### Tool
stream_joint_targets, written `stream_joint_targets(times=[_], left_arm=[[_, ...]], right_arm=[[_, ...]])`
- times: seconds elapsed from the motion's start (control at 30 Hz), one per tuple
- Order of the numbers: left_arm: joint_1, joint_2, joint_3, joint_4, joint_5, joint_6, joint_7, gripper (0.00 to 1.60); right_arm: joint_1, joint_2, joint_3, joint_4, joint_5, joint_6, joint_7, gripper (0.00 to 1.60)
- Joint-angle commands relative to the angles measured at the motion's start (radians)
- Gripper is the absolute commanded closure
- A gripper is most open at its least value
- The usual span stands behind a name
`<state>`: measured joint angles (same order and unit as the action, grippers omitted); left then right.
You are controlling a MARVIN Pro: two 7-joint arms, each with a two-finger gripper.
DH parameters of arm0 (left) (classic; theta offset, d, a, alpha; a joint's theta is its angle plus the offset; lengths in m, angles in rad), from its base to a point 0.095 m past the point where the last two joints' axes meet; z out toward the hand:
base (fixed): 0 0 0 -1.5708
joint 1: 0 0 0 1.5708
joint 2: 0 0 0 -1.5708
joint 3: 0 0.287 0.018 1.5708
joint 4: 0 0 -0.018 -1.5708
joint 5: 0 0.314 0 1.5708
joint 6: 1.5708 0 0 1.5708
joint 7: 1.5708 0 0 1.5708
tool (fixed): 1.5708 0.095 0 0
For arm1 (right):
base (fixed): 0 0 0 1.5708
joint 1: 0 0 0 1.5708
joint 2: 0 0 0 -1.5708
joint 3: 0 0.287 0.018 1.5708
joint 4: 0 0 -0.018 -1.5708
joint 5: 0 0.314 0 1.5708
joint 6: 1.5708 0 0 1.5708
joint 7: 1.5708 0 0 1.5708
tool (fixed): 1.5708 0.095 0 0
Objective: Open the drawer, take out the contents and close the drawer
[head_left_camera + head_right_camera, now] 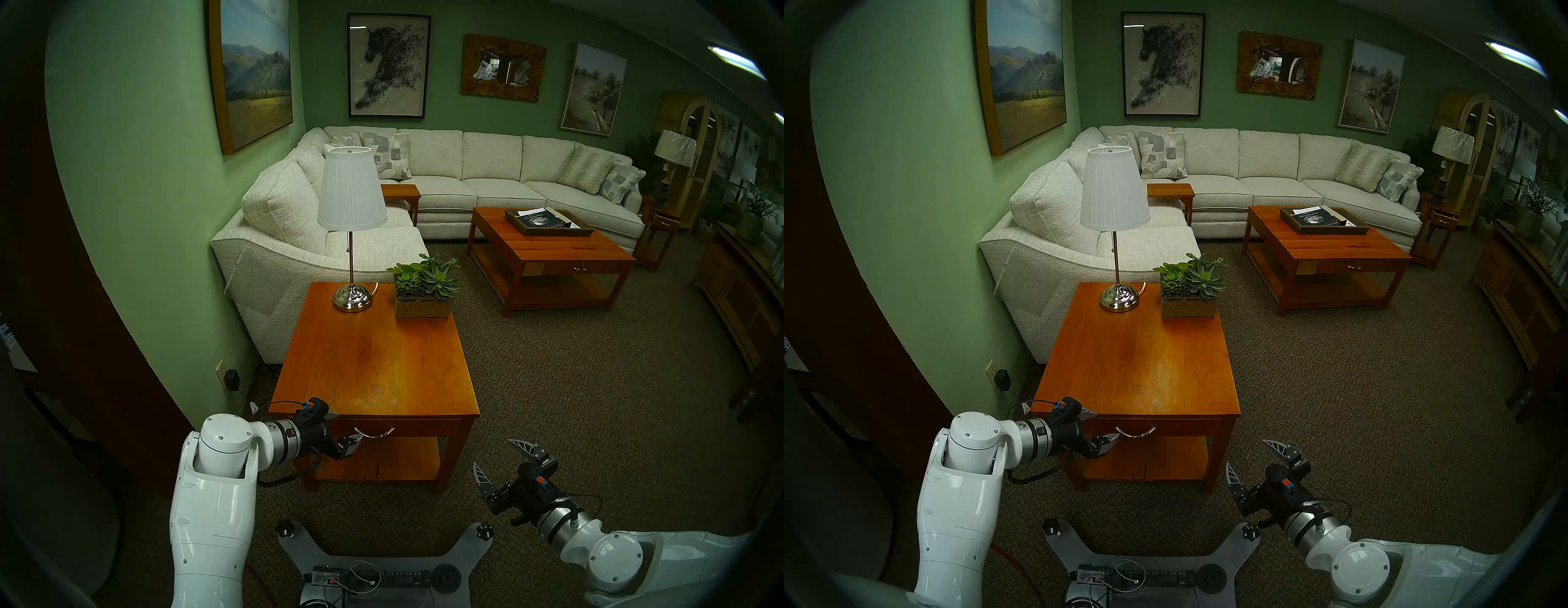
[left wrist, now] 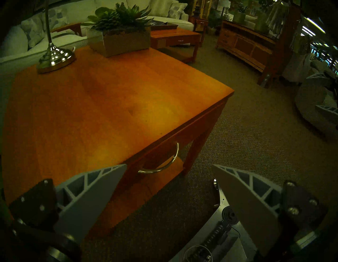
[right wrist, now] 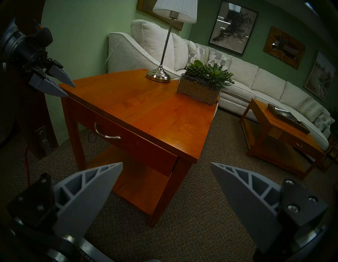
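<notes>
It looked like a furniture showroom dressed as a living room: a cream sectional sofa [image 1: 466,178], matching cherry tables [image 1: 547,250], framed art on green walls [image 1: 388,66], a plastic-wrapped lampshade [image 1: 674,146] and crowded cabinets [image 1: 687,161] beyond.

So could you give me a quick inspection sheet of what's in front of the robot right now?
Surface: end table, orange-brown wood, its near part bare.
Job's things: drawer closed; silver handle untouched; contents not visible.
Clutter: lamp and succulent planter at the table's far edge.
Grippers: left tool open, just left of the handle, at the table's front left corner; right tool open, over the carpet, clear of the table.
Cables: black cable looped under the left wrist; a plug and cord at the wall outlet.
Surroundings: sectional sofa, coffee table, framed pictures on green walls.
</notes>
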<state>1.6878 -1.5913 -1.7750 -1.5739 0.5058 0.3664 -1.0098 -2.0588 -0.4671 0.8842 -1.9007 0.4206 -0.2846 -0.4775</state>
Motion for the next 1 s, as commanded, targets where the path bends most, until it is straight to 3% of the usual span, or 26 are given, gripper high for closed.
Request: stream_joint_targets(times=[0.0, 0.23, 0.37, 0.5, 0.7, 0.97], left_arm=[[-0.030, -0.012, 0.089, -0.042, -0.025, 0.109, 0.111, 0.00], [-0.049, -0.013, 0.166, -0.052, -0.029, 0.244, 0.256, 0.00], [-0.052, -0.012, 0.194, -0.061, -0.039, 0.302, 0.273, 0.00], [-0.029, -0.014, 0.204, -0.098, -0.027, 0.334, 0.230, 0.00], [0.008, 0.045, 0.233, -0.144, -0.030, 0.323, 0.150, 0.00], [0.059, 0.160, 0.287, -0.165, -0.001, 0.217, 0.064, 0.00]], right_arm=[[0.009, 0.001, 0.008, -0.017, -0.001, -0.004, -0.001, 0.00], [0.009, 0.001, 0.008, -0.017, -0.001, -0.004, -0.002, 0.00], [0.009, 0.002, 0.008, -0.017, -0.001, -0.004, -0.002, 0.00], [0.009, 0.002, 0.008, -0.018, 0.000, -0.004, -0.002, 0.00], [0.009, 0.002, 0.008, -0.018, 0.000, -0.004, -0.002, 0.00], [0.009, 0.002, 0.008, -0.018, 0.000, -0.004, -0.002, 0.00]])
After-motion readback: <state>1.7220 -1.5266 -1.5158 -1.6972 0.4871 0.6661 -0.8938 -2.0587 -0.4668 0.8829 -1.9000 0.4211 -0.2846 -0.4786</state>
